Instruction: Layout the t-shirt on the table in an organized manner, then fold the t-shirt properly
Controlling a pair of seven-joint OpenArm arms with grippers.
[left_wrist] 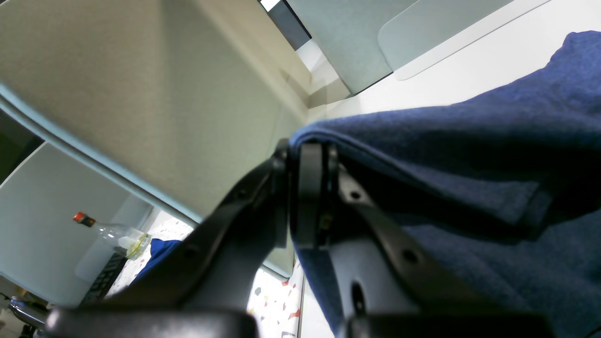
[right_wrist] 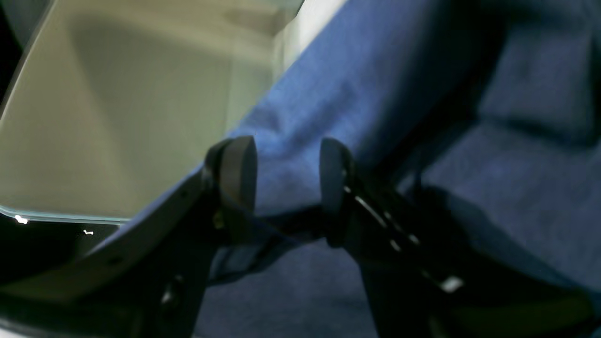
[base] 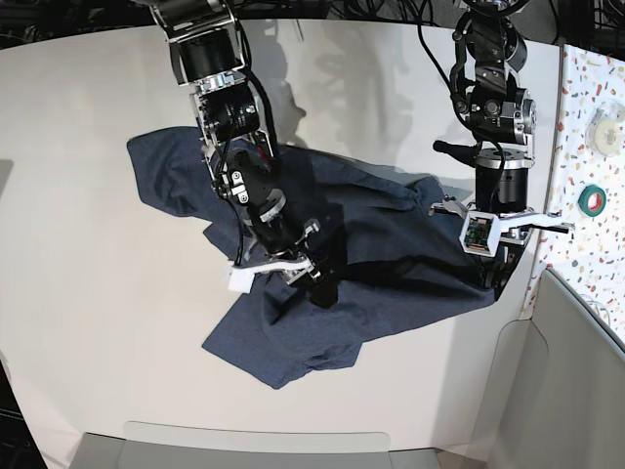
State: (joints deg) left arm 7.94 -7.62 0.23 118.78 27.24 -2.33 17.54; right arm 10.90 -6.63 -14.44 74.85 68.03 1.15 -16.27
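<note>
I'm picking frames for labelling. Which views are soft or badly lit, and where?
Right wrist view: dim and blurred throughout, the t-shirt smeared, the right hand nearly black. Left wrist view: sharper, fabric weave visible, though the left hand is dark against a bright table. Base view: evenly lit, arms casting soft shadows, edges bowed by the wide lens.

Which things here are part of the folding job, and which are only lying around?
Job: t-shirt; table; left pincer, shut on the t-shirt; right pincer, jaws apart around a fold.
Lying around: green tape roll; white roll; bottle; keyboard.
</note>
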